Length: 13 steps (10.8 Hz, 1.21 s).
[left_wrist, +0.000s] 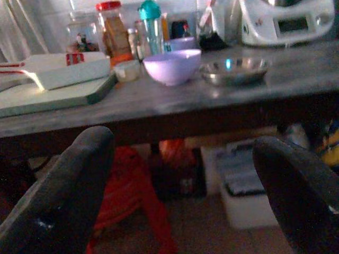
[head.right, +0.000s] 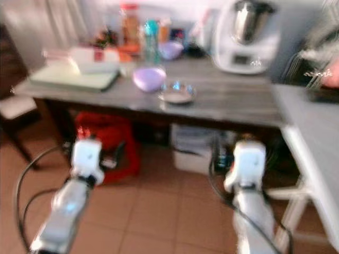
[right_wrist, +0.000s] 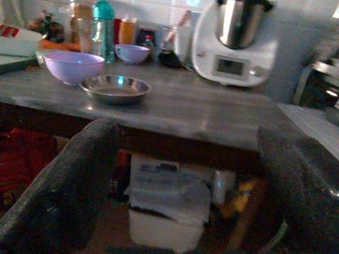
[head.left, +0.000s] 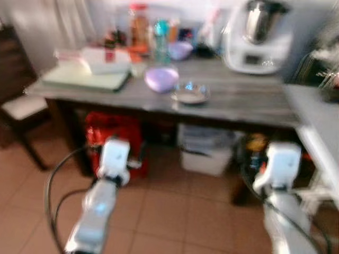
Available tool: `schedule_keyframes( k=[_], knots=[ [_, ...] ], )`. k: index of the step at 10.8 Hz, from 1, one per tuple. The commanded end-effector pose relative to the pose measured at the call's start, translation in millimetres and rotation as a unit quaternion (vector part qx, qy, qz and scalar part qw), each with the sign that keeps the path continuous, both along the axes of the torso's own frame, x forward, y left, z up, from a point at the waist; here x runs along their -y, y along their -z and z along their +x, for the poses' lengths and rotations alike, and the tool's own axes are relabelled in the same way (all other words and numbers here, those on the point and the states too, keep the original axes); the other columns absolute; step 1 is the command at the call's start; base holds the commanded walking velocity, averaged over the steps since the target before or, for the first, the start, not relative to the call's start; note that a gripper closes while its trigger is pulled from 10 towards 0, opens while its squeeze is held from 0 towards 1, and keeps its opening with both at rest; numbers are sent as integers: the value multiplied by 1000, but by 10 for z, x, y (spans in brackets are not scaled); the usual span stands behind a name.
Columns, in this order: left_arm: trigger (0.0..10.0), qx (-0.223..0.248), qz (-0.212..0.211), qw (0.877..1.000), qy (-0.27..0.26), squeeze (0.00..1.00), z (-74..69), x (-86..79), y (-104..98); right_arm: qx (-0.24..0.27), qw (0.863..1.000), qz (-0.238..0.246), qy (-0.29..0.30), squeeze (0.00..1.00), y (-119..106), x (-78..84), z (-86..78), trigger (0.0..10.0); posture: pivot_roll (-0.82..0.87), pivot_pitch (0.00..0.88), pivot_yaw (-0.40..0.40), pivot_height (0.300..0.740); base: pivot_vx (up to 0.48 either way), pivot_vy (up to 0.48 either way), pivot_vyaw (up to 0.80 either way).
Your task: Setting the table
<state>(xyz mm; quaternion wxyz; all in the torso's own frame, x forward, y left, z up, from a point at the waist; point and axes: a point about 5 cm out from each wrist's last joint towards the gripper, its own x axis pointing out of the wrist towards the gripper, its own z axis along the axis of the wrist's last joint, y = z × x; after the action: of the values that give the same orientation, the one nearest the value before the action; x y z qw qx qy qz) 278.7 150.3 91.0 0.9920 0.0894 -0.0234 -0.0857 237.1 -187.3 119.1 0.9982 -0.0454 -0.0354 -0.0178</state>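
**Short of the table, both grippers empty**

While the head views are smeared with blur, the layout reads well enough. Grey wooden table ahead, robot standing back from it over tiled floor. Both arms held out, grippers a little above tabletop level.

- Left gripper: fingers spread wide, nothing between them. Right gripper: same, wide apart and empty.
- Task's things: lilac bowl and shallow steel dish, just beside each other near the table's front edge, dish toward the robot's right. They may be touching; cannot tell. Both lie ahead of the fingers.
- Right wrist view puts the steel dish nearest its line; left wrist view looks toward the lilac bowl. Judgement: the right arm suits the dish and the left suits the bowl, but neither reaches until the robot closes in. Both items round, so no long axis to align with; a rim grasp from above looks likeliest.
- Also on the table: white kitchen machine at back right, pale green board with a white box at left, second small lilac bowl among bottles at the back.
- Poorly seen: bottle labels unreadable. Red stool and white bin under the table, contents indistinct. Chair at far left cut off.
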Motion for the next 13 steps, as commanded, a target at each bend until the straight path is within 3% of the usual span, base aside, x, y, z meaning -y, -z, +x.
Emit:
schedule_keyframes(
  k=[1, 2, 5, 8, 13],
  knots=[
    [10000, 6, 0, 1000, -7, 0, -14, -37, 10, 20, 1000, 2, 9, 251, -89, 39, 3, 10000, 3, 0, -7, 740, 0, 0, 0],
    [10000, -11, -18, 1000, -11, 0, -77, -125, 74, 17, 999, 10, 37, 251, -50, 114, -92, 10000, 6, 0, -8, 740, 0, 0, 0],
    [10000, -17, -7, 999, -50, 0, -174, -283, 147, 3, 998, 24, 59, 251, 23, 133, -252, 10000, 3, 0, -7, 740, 0, 0, 0],
    [10000, -23, -14, 1000, -8, 0, -242, -158, 157, 3, 998, 27, 54, 251, 5, 73, -251, 10000, 0, 0, -3, 740, 0, 0, 0],
    [10000, -10, -28, 1000, 9, 0, -160, -100, 31, 5, 999, 12, 40, 247, -36, 83, -171, 10000, -10, 0, -9, 740, 0, -49, -601]
  ],
)
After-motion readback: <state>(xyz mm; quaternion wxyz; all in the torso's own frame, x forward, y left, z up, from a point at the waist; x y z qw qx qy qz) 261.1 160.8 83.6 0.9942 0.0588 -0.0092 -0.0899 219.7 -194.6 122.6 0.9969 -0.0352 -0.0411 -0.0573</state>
